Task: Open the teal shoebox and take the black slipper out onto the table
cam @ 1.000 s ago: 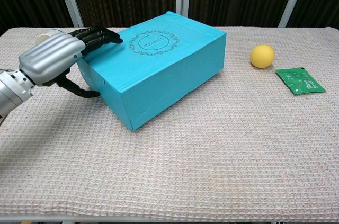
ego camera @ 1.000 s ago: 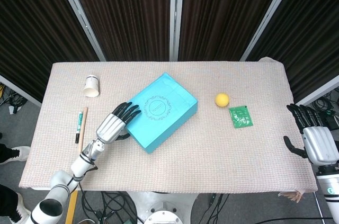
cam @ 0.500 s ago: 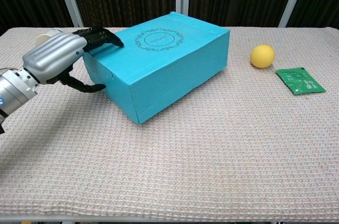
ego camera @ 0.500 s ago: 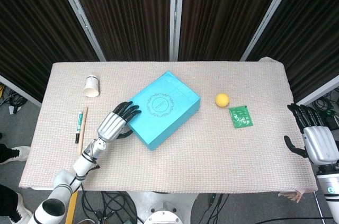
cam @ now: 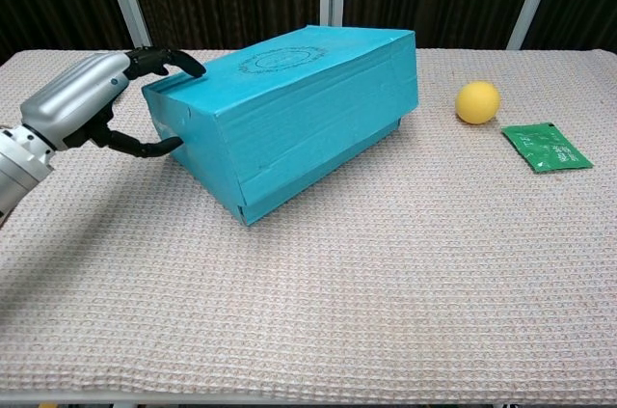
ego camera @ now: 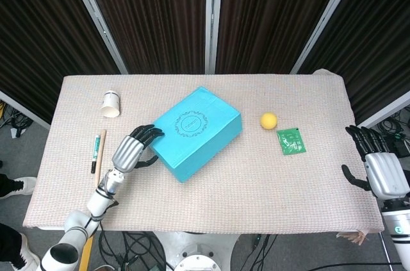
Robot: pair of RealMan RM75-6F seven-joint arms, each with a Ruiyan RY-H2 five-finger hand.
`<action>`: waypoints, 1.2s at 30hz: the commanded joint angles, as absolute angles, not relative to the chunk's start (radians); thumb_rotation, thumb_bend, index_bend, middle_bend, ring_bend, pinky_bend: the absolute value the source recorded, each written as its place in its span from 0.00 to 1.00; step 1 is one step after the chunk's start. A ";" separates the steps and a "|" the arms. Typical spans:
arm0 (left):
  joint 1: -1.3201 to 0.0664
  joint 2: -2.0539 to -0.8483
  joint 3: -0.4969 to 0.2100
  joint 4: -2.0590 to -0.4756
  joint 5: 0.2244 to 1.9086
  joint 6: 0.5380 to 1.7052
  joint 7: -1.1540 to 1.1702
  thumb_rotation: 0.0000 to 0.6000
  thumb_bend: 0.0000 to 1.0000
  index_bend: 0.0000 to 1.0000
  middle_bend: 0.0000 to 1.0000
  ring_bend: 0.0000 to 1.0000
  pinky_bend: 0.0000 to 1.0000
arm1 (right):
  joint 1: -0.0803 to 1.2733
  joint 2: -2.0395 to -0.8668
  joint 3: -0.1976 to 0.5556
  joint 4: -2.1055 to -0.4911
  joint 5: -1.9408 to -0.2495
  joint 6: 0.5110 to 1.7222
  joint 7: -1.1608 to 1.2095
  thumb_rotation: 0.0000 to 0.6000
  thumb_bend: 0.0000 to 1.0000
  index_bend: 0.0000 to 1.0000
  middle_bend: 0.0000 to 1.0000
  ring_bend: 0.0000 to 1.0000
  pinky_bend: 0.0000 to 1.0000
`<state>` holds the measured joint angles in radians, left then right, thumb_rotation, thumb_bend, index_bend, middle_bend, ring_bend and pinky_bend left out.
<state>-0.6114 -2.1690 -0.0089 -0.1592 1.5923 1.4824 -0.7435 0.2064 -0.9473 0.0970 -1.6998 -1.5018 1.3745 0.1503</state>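
- While the shoebox (cam: 289, 109) lies mid-table with its long axis running diagonally, from near-left to far-right, its near-left end meets the left hand (cam: 82, 109).
- That hand pinches the end of the lid (ego camera: 192, 122): fingers (cam: 164, 61) hooked over the top edge, thumb against the end wall below.
- The lid sits tilted, lifted at that end; a seam shows along the side.
- The slipper is hidden inside the box.
- The right hand (ego camera: 381, 168) hangs well apart past the table's right edge, holding nothing, fingers loosely spread, so I judge the lifting falls to the left hand.
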 commanded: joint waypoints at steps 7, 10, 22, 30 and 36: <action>-0.599 -2.152 -0.081 -0.246 1.512 1.450 -1.018 1.00 0.46 0.27 0.28 0.16 0.25 | 0.197 -0.947 0.092 -1.703 -1.512 1.389 0.144 1.00 0.25 0.00 0.05 0.00 0.06; -0.596 -2.131 -0.099 -0.294 1.494 1.432 -1.105 1.00 0.46 0.28 0.28 0.16 0.25 | 0.197 -0.945 0.092 -1.707 -1.513 1.390 0.141 1.00 0.25 0.00 0.05 0.00 0.06; -0.622 -1.804 -0.131 -0.786 1.427 1.121 -1.407 1.00 0.47 0.29 0.28 0.16 0.22 | 0.195 -0.941 0.091 -1.715 -1.527 1.400 0.138 1.00 0.25 0.00 0.05 0.00 0.06; -0.654 -1.540 -0.202 -1.105 1.320 0.849 -1.569 0.86 0.48 0.29 0.24 0.12 0.19 | 0.191 -0.942 0.087 -1.709 -1.533 1.404 0.152 1.00 0.25 0.00 0.05 0.00 0.06; -0.654 -1.476 -0.243 -1.169 1.273 0.756 -1.628 0.71 0.48 0.24 0.21 0.08 0.16 | 0.190 -0.942 0.087 -1.702 -1.537 1.407 0.161 1.00 0.25 0.00 0.05 0.00 0.06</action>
<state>-0.6495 -1.5020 -0.2212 -1.1390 1.2906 0.7934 -1.5872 0.1903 -0.9423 0.0873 -1.7023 -1.5366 1.4073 0.1614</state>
